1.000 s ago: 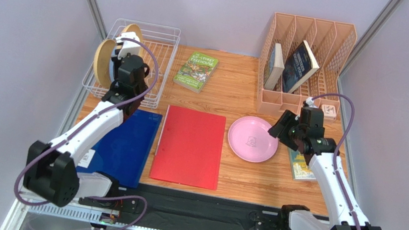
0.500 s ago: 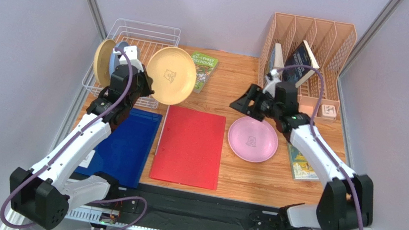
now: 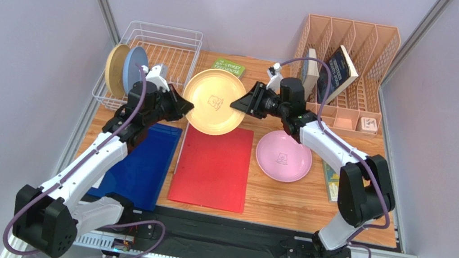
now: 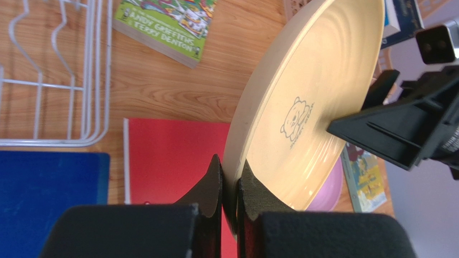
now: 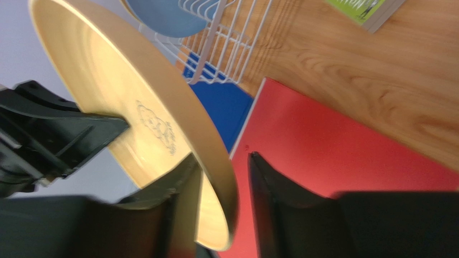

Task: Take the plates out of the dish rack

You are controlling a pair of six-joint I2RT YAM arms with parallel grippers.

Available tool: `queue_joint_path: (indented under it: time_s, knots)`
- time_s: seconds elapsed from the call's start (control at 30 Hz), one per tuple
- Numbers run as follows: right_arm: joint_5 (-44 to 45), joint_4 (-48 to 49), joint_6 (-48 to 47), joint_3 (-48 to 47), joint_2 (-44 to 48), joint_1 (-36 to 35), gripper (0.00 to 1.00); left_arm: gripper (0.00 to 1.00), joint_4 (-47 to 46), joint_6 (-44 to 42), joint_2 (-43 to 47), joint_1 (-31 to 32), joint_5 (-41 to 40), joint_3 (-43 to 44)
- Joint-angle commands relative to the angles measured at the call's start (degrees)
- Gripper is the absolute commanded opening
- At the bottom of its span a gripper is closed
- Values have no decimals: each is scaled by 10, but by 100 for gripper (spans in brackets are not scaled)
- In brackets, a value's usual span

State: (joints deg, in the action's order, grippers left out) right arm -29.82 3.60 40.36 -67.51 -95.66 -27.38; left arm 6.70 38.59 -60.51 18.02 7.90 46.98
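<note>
My left gripper (image 3: 182, 105) is shut on the left rim of a cream plate (image 3: 216, 102) and holds it tilted in the air over the table's middle. In the left wrist view the fingers (image 4: 230, 188) pinch the plate's edge (image 4: 307, 107). My right gripper (image 3: 243, 102) is open, its jaws straddling the plate's right rim (image 5: 124, 102) with a gap on one side (image 5: 223, 199). The pink plate (image 3: 283, 155) lies flat on the table. The white wire dish rack (image 3: 177, 42) holds a tan plate (image 3: 115, 67) and a blue plate (image 3: 134, 63) upright at its left.
A red folder (image 3: 213, 167) and a blue folder (image 3: 138, 163) lie under and beside the held plate. A green book (image 3: 228, 67) lies behind it. The peach organiser (image 3: 374, 48) with books stands at the back right. Another book (image 3: 336, 186) lies right of the pink plate.
My left arm lifted the cream plate out of the rack and carried it right to the middle. My right arm swung left from the pink plate and put its open jaws around the plate's rim.
</note>
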Motion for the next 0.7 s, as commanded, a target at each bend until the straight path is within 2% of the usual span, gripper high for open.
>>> queue_joint_path:
  time_s: [0.0,0.03,0.07,0.13,0.17,0.2,0.27,0.37,0.5,0.6,0.67]
  knots:
    - [-17,38,3,-20,-13,-4,21,0,-64,29,7,1,69,1]
    - [-16,26,0,-18,-10,-4,9,0,-62,28,4,1,71,1]
    - [-12,16,-4,-16,-5,-4,0,0,-60,26,3,1,70,1]
    - [39,-30,-21,2,24,4,0,11,-41,19,7,1,45,2]
    - [52,-50,-27,11,35,9,0,35,-30,8,17,1,31,3]
    - [64,-65,-36,33,64,18,0,52,-15,1,22,1,4,3]
    - [83,-97,-36,64,94,57,0,79,19,-25,46,1,-53,7]
    - [76,-126,-40,140,162,124,0,92,55,-72,76,1,-134,11]
    - [113,-216,-68,202,245,201,1,93,70,-127,113,1,-229,7]
    - [174,-317,-85,228,304,226,4,93,68,-168,134,1,-296,1]
    - [187,-334,-90,250,336,233,5,94,63,-192,142,1,-328,0]
